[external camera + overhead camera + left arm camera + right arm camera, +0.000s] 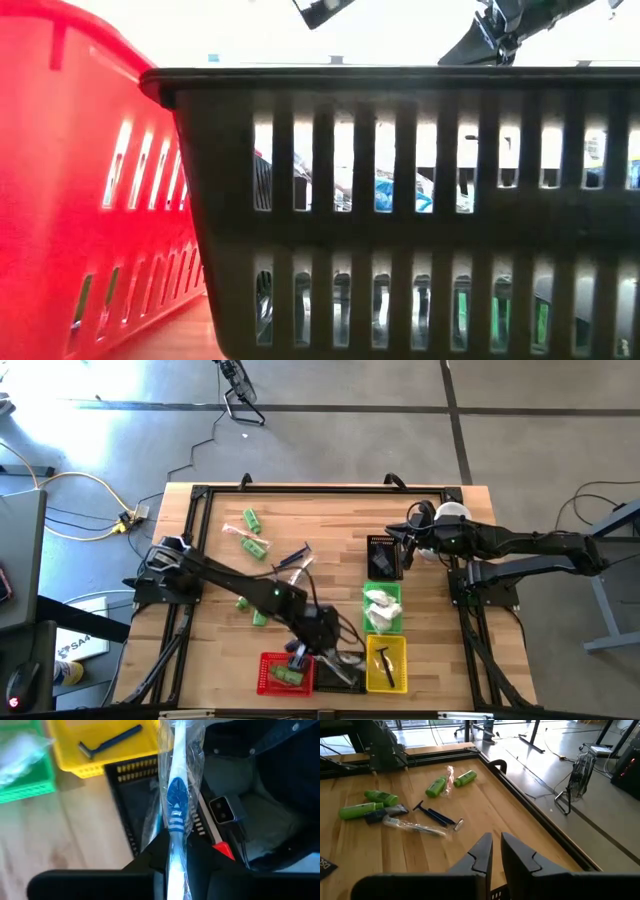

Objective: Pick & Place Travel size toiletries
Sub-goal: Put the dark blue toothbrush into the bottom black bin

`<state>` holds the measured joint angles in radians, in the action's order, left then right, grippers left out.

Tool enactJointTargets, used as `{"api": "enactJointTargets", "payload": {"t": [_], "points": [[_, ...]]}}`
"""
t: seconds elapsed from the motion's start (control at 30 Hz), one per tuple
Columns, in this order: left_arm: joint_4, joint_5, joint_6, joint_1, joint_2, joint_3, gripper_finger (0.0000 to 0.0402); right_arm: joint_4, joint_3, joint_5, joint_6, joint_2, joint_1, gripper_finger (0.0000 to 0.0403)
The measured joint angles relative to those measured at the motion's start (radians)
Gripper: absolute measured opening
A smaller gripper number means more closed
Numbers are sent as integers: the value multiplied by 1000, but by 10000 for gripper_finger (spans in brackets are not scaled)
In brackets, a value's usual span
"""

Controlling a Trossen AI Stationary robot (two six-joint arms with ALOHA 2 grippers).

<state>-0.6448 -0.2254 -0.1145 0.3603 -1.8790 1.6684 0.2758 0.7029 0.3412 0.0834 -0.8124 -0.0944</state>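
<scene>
- Left gripper (175,857) is clamped on the clear-wrapped blue-and-white toothbrush (176,805) above the black slotted plastic basket (132,795); centre it, then release.
- Right gripper (495,851), fingers nearly together, waits at the far right of the bench.

Left gripper (322,650) at the table's (330,530) near edge above one basket (340,672) set between two others (285,673) (387,663), toothbrush (175,805) between its fingers, two further baskets (382,608) (384,556) in a row behind, loose toiletries (250,530) far left, right gripper (408,550) by the farthest basket.

Overhead and low views share the black basket (340,672)
</scene>
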Motion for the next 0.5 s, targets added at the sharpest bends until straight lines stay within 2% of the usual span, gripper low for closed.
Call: {"api": "enactJointTargets", "payload": {"t": [0.13,0.37,0.5], "points": [[72,-42,3,15,-45,3,33,-1,0,0,3,0,0,30],[72,-152,-22,12,-108,3,33,8,0,0,22,0,0,30],[40,-165,-22,9,-111,3,33,7,0,0,23,0,0,30]]}}
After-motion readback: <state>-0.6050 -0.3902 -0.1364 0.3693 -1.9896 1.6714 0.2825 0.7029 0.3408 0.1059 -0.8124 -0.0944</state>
